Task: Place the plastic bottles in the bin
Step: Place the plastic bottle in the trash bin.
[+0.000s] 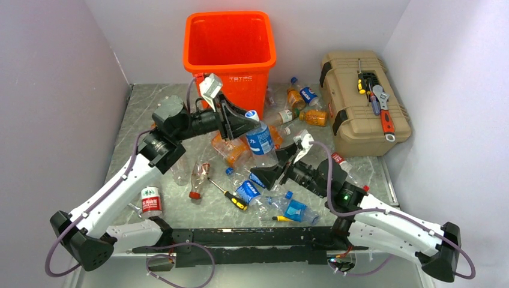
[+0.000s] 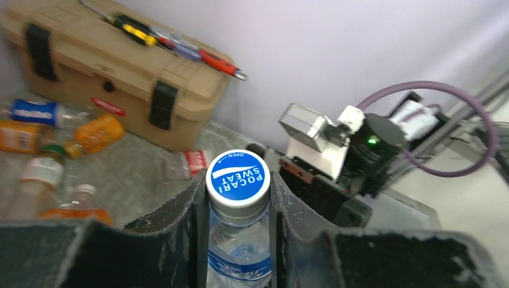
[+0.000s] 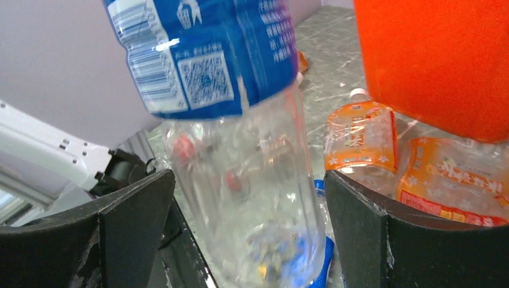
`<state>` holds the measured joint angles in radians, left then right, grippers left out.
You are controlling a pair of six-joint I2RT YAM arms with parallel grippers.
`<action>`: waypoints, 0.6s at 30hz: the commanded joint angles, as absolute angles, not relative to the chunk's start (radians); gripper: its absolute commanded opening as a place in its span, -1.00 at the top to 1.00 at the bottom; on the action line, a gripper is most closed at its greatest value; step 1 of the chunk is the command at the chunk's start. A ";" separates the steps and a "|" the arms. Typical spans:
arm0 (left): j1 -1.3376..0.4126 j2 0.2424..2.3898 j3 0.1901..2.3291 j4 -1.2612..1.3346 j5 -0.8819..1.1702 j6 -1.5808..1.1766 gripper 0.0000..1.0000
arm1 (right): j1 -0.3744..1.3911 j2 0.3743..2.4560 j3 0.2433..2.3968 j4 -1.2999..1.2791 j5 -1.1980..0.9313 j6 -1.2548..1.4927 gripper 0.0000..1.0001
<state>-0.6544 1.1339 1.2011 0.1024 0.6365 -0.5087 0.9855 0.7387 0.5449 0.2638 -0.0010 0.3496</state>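
While the bin (image 1: 246, 69) stands at the tabletop's (image 1: 135, 105) back, the top view shows the left pincer (image 1: 247, 122) gripping a blue-labelled bottle (image 1: 262, 140) before it. Left wrist: jaws clamped beneath its cap (image 2: 237, 174). Right wrist: right pincer (image 3: 249, 210) gapes around the bottle's body.

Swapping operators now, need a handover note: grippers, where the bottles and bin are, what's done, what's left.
Left gripper: shut on the neck of the blue-capped bottle, held cap-up between the arms.
Right gripper: open, fingers either side of that bottle's lower body, not clamping.
Bin: at the far edge, just beyond the left gripper; no bottle visible inside, floor hidden.
Done: one bottle in hand, none seen binned.
Left: drop it in, then the other bottles loose on the table, from beside the toolbox to the near edge.
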 commanded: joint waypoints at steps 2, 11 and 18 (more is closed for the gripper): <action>-0.658 1.086 1.403 0.002 0.365 -0.272 1.00 | 0.988 0.705 0.721 -0.026 0.159 0.437 -1.00; -0.634 1.238 1.636 0.223 -0.052 0.042 1.00 | 0.987 0.522 0.651 -0.109 0.275 0.492 -1.00; -0.405 1.534 1.922 0.243 0.010 -0.131 1.00 | 0.988 0.467 0.591 -0.177 0.404 0.530 -1.00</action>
<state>-0.5182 1.3983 1.8084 0.2317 0.0338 -0.0547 0.9844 0.4763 0.6037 -0.1314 0.2951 0.4942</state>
